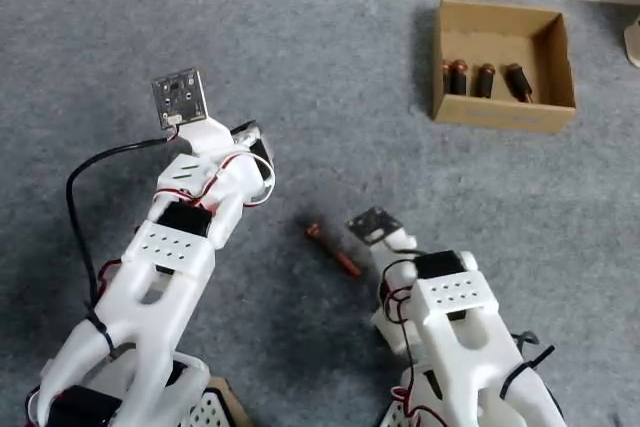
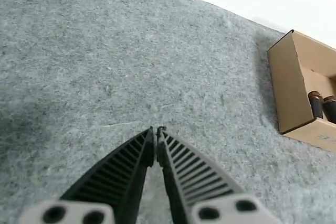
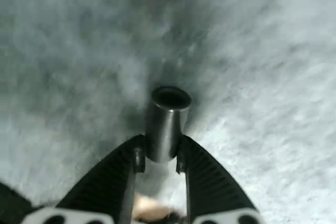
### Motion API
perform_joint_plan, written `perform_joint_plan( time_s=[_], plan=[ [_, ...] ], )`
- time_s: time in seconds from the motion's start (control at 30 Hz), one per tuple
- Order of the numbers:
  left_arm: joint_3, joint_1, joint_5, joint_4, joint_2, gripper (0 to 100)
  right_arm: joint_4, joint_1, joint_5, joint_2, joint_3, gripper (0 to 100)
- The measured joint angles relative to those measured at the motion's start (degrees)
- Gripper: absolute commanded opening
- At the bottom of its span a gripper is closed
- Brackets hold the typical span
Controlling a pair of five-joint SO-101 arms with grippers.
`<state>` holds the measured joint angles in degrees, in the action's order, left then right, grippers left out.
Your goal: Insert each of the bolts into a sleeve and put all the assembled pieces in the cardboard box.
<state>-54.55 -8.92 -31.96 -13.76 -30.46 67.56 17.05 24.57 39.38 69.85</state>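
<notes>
A reddish bolt (image 1: 333, 250) lies loose on the grey carpet between the two arms. My right gripper (image 3: 159, 153) is shut on a dark metal sleeve (image 3: 167, 119), open end pointing away, just above the carpet. In the high view the right arm's wrist (image 1: 375, 226) sits just right of the bolt and hides the sleeve. My left gripper (image 2: 157, 130) is shut on nothing and hovers over bare carpet; in the high view it (image 1: 254, 141) is at centre left. The cardboard box (image 1: 502, 67) stands at the far right and holds four assembled pieces (image 1: 485, 79).
The box (image 2: 294, 90) stands off to the right of the left gripper, with two dark pieces (image 2: 321, 104) showing inside. A pale object (image 1: 632, 42) sits at the right edge past the box. A brown corner (image 1: 228, 399) lies by the left arm's base.
</notes>
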Motion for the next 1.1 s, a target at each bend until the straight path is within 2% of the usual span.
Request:
perform_joint_plan(
  time_s=[0.23,0.6,0.67,0.8,1.1],
  plan=[
    [0.0,0.0,0.0,0.0,0.0,3,-8.4,-3.8,0.0,0.0,0.0,0.4],
    [0.0,0.0,0.0,0.0,0.0,3,-15.1,-4.2,0.0,0.0,0.0,0.5],
    [0.0,0.0,0.0,0.0,0.0,3,-15.3,-4.2,0.0,0.0,0.0,2.8],
    [0.0,0.0,0.0,0.0,0.0,3,-15.5,-4.2,0.0,0.0,0.0,13.9],
    [0.0,0.0,0.0,0.0,0.0,3,-15.5,-4.2,0.0,0.0,0.0,13.8]
  ],
)
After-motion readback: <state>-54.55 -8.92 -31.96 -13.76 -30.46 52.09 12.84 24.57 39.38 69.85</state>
